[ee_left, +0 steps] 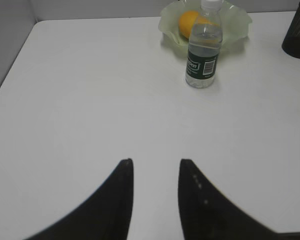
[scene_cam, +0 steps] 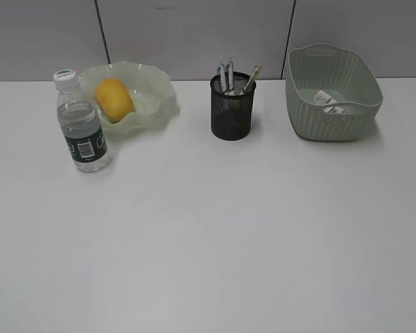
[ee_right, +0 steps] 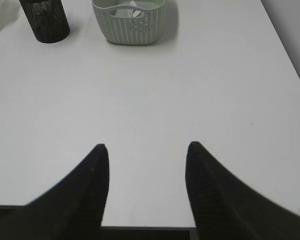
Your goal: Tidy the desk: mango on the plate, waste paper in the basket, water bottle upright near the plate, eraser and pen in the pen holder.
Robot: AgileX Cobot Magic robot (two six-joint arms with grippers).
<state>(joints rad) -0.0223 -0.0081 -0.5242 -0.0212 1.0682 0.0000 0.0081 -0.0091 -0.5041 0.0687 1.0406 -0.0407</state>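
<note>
The yellow-orange mango (scene_cam: 114, 99) lies in the wavy pale green plate (scene_cam: 156, 87) at the back left of the white desk (scene_cam: 215, 236). Just in front of the plate the water bottle (scene_cam: 82, 125) stands upright. Pens (scene_cam: 227, 75) stick out of the black mesh pen holder (scene_cam: 231, 107); the eraser is hidden. The waste paper (scene_cam: 327, 100) rests inside the pale green basket (scene_cam: 333, 118) at the back right. Neither arm shows in the exterior view. My left gripper (ee_left: 155, 162) is open over bare desk, well short of the water bottle (ee_left: 204, 47). My right gripper (ee_right: 147, 147) is open near the desk's front edge.
A grey panelled wall (scene_cam: 194, 35) runs behind the desk. The desk's left edge (ee_left: 10, 70) appears in the left wrist view, its right edge (ee_right: 290, 55) in the right wrist view. The pen holder (ee_right: 45, 20) and basket (ee_right: 130, 22) stand far beyond the right gripper.
</note>
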